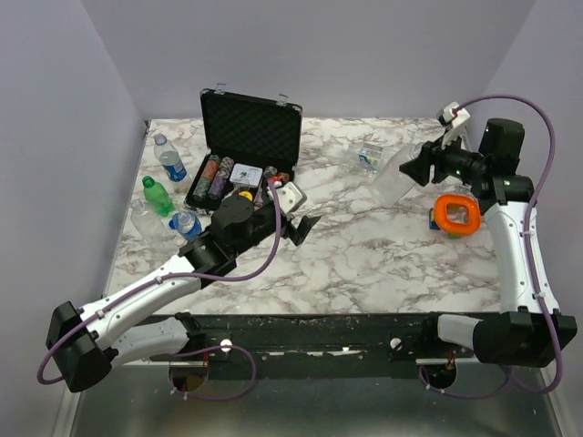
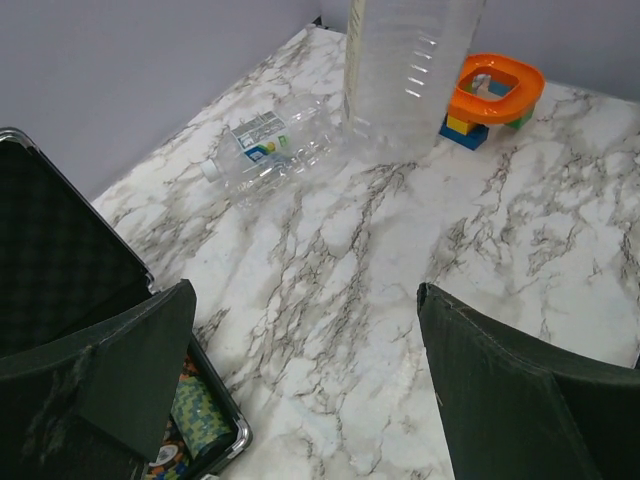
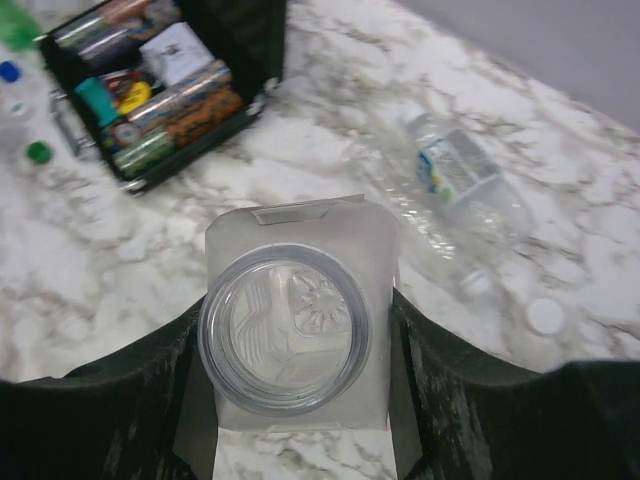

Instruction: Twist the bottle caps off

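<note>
My right gripper point(image 1: 403, 173) point(image 3: 292, 335) is shut on a large clear bottle point(image 1: 387, 185) point(image 3: 285, 330) point(image 2: 405, 70), held upright by its sides. Its wide mouth shows no cap. A small clear bottle point(image 1: 369, 153) point(image 2: 270, 145) point(image 3: 460, 185) lies on its side behind it, with a loose white cap point(image 3: 545, 315) near its neck. My left gripper point(image 1: 302, 223) point(image 2: 305, 292) hangs open over bare marble at mid-table, nothing between its fingers. Several small bottles stand at the far left, among them a green bottle point(image 1: 157, 196) and a blue-capped bottle point(image 1: 168, 159).
An open black chip case point(image 1: 246, 150) point(image 2: 60, 270) point(image 3: 150, 90) with poker chips stands just left of my left gripper. An orange ring toy on coloured blocks point(image 1: 455, 214) point(image 2: 495, 90) sits by the right arm. Purple walls close in the marble table point(image 1: 364, 255).
</note>
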`<state>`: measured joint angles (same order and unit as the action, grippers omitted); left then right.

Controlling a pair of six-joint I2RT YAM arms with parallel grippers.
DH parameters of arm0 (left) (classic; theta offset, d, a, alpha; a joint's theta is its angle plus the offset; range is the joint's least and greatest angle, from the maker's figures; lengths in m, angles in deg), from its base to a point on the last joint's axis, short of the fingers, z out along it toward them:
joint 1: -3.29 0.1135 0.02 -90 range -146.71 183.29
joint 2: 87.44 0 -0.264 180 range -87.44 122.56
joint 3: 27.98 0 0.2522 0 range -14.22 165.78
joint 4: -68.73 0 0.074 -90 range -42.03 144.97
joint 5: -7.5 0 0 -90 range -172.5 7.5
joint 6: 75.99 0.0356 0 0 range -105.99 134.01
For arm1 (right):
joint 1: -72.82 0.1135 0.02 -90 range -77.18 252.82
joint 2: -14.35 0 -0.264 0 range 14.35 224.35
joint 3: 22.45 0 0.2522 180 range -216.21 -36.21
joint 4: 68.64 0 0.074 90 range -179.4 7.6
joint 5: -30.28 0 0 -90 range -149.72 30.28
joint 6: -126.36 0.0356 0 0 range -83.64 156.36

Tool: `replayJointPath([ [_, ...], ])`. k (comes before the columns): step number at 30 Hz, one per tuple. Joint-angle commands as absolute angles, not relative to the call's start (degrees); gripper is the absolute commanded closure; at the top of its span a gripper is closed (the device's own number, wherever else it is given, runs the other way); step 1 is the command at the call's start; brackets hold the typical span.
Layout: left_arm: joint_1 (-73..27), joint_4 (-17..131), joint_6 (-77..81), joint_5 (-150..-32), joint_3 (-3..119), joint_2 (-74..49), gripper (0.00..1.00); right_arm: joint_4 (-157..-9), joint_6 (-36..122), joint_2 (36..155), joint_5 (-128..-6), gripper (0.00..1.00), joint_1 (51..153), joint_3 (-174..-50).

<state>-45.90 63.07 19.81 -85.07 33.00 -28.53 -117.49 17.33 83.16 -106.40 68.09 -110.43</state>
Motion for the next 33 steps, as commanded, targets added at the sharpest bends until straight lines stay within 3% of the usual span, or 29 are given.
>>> replayJointPath([
  [1, -45.84, 64.2, 21.13, -83.03, 32.45, -30.4, 0.01, -106.93, 22.73, 88.34, -86.55, 0.83, 66.5, -115.39],
  [10, -45.75, 64.2, 22.88, -80.83, 31.92, -31.63, 0.01, -102.7, 25.63, 103.54, -75.81, 0.8, 61.14, -128.31],
  [19, -45.75, 64.46, 23.76, -80.48, 31.57, -30.84, 0.01, -103.58, 25.64, 117.26, -72.82, 0.77, 58.15, -138.6],
  [33, -45.75, 64.72, 24.03, -80.22, 31.22, -28.91, 0.01, -106.48, 24.32, 127.9, -75.46, 0.72, 56.3, -143.0],
])
